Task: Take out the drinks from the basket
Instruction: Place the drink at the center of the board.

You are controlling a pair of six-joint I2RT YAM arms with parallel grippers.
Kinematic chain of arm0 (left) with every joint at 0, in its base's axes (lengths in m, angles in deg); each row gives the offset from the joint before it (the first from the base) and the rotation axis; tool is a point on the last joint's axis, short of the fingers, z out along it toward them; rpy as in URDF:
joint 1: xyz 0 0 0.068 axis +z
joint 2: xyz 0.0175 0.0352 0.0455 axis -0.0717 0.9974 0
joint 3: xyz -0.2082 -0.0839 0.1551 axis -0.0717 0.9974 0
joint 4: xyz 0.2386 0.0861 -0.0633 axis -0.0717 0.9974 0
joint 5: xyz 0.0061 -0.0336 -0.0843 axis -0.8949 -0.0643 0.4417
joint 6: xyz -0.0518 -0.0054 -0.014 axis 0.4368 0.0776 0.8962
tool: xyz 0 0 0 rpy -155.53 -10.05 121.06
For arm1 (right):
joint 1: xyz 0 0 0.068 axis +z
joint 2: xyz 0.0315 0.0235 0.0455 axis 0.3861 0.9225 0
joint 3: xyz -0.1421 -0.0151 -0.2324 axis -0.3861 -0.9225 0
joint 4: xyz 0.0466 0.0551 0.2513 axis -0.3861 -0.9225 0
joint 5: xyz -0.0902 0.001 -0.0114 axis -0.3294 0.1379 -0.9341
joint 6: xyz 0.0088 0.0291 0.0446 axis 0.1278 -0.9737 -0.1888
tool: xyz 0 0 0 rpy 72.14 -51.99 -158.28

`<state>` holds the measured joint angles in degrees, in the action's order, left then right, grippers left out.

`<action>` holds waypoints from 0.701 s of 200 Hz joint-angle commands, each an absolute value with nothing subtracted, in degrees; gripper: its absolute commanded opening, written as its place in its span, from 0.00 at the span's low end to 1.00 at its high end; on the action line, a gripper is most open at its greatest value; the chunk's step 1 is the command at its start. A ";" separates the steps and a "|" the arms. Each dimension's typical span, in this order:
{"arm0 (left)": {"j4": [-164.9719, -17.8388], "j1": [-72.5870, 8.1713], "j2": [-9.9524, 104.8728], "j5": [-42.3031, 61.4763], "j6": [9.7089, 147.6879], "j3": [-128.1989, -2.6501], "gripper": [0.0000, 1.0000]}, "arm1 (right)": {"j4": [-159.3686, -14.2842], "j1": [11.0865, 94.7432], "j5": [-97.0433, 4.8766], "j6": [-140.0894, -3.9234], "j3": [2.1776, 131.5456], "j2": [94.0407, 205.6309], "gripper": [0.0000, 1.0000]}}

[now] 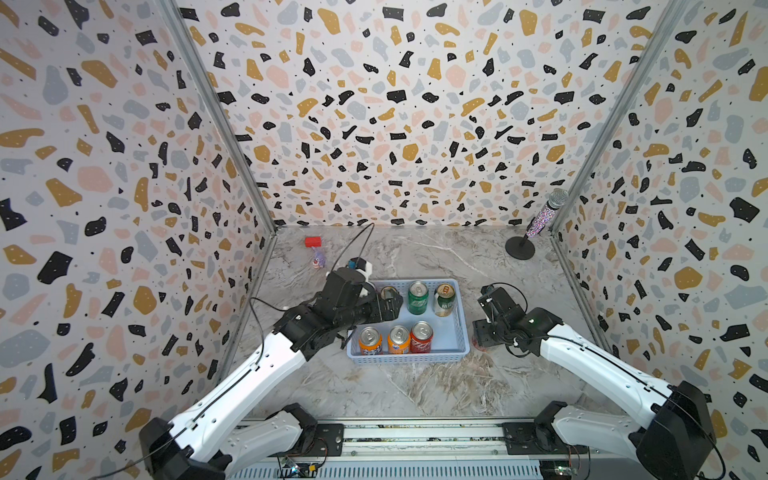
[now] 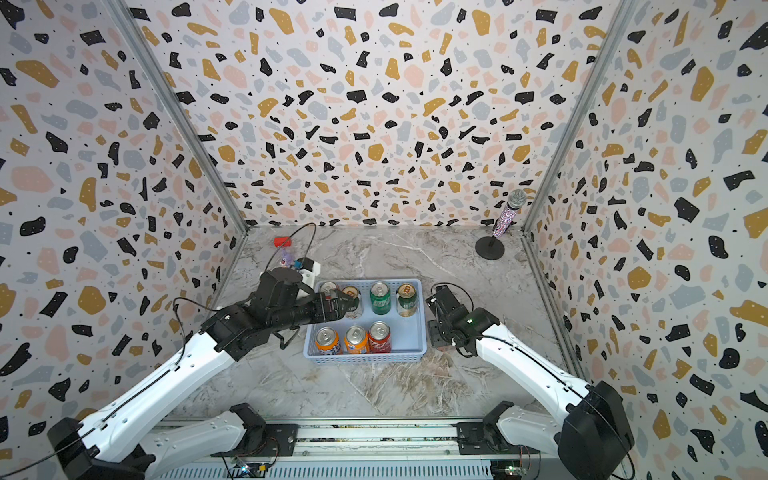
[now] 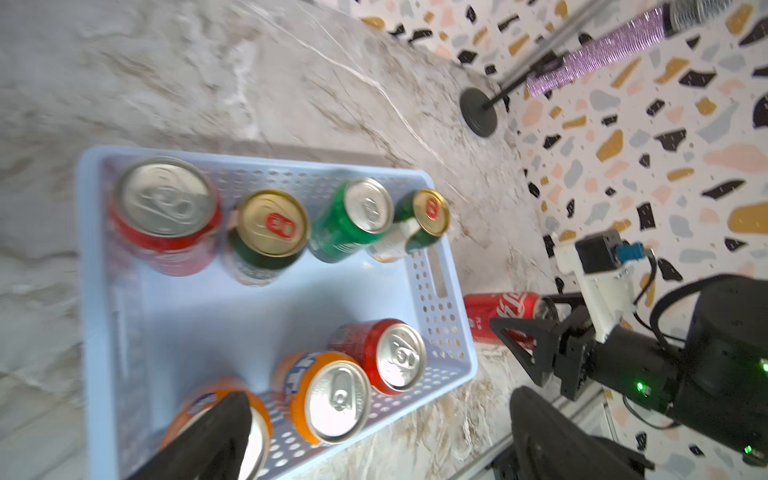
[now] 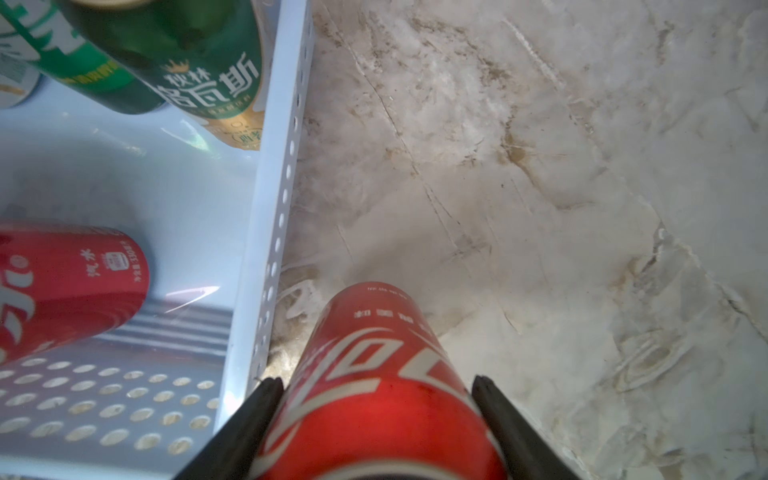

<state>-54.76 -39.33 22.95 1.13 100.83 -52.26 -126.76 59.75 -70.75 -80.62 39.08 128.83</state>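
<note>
I count three red cans (image 3: 166, 224) (image 3: 374, 353) (image 3: 498, 311), two orange cans (image 3: 324, 395) (image 3: 195, 405), one bright green can (image 3: 349, 224), two dark green cans (image 3: 270, 232) (image 3: 419, 220), one basket (image 3: 249, 316), one microphone (image 1: 544, 216), one red block (image 1: 313, 241), one toy (image 1: 318, 259)

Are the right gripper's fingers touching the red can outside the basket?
Touching. In the right wrist view, the right gripper has both fingers pressed against the red can, no gap.

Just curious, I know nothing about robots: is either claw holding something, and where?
Yes. The right gripper is shut on a red cola can, fingers pressing opposite sides of its body. The left gripper is open, empty.
</note>
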 commanded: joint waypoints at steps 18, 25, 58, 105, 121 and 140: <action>-48.76 -35.93 19.28 -3.87 98.20 -52.26 1.00 | -123.07 59.78 -71.14 -83.82 37.26 125.79 0.20; -48.21 -35.92 18.75 -4.56 97.75 -52.18 1.00 | -123.09 59.79 -71.00 -83.50 36.88 125.19 0.20; -46.36 -35.75 14.45 -7.88 96.35 -49.80 1.00 | -120.82 59.76 -70.65 -82.22 34.33 125.17 0.21; -42.69 -34.47 12.48 -7.83 91.81 -49.34 1.00 | -118.51 59.80 -71.13 -85.27 31.66 126.62 0.23; -42.13 -34.17 12.98 -8.66 90.85 -49.43 1.00 | -117.56 59.80 -71.42 -85.97 30.94 126.87 0.28; -42.16 -33.74 13.92 -8.38 90.66 -49.54 1.00 | -117.40 59.85 -71.53 -86.58 30.56 127.39 0.34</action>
